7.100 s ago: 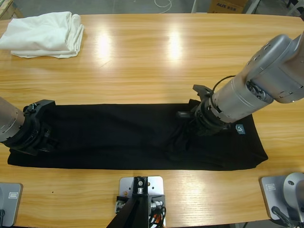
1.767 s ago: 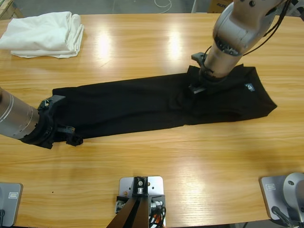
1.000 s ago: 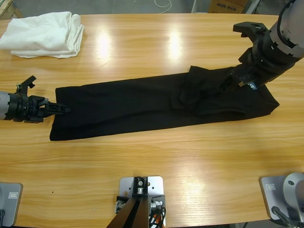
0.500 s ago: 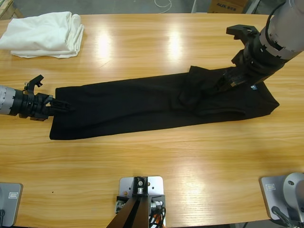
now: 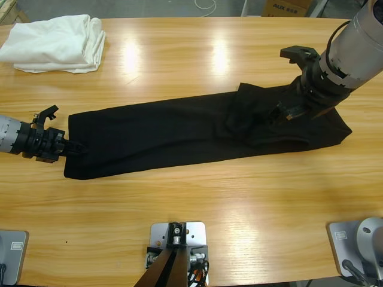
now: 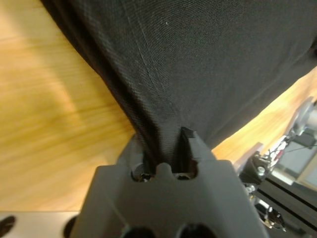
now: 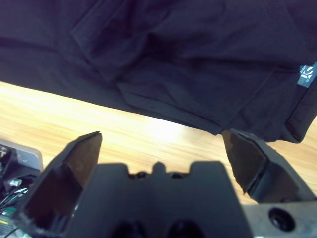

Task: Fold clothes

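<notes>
The trousers lie lengthwise from 9 to 3 o'clock; the left gripper (image 5: 70,147) pinches their 9 o'clock end, while the right gripper (image 5: 286,84) hangs agape over the 3 o'clock end.

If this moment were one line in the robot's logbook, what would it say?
step: fold | left gripper: shut on trouser edge | right gripper: open above trousers | white cloth: untouched

One black pair of trousers, one white cloth (image 5: 57,43) (folded).

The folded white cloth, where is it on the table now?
In the high view the folded white cloth lies at the long wooden table's far left corner, apart from the black trousers and both grippers.
</notes>
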Motion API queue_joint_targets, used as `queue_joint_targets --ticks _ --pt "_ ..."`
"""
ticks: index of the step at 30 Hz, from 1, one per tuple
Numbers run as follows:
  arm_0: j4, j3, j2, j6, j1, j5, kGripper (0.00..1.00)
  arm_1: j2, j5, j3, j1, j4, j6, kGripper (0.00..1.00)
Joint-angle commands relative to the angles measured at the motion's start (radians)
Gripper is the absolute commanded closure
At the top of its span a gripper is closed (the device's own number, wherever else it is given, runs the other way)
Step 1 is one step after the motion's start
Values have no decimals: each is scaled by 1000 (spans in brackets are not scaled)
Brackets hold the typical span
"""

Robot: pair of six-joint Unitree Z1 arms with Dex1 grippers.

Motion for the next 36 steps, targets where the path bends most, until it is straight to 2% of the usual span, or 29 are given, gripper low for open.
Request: queue_joint_targets --ticks 1,3,7,11,14,22,26,29,33,36 --pt "-124 38 65 21 -3 23 1000 50 25 69 9 -35 7 0" --pt "-66 16 30 14 -14 72 1000 51 25 73 9 -35 7 0" --pt "327 -205 -73 15 -89 267 1000 37 25 68 7 -35 7 0" --pt "687 -475 -55 66 -16 322 1000 28 25 66 4 -35 9 0" --pt "844 -577 -29 124 80 355 1000 21 25 70 -10 -35 9 0" --pt "1054 -700 -27 278 312 482 1000 17 25 87 -31 -46 8 0" --pt "1092 -704 -54 353 438 534 1000 20 26 95 -33 -56 7 0" --pt "1109 -714 -62 377 488 550 1000 20 26 100 -35 -58 8 0" --pt "1129 -758 -83 365 463 524 1000 13 26 123 -42 -66 7 0" --pt "1170 -849 -102 271 246 461 1000 3 30 146 -46 -81 9 0"
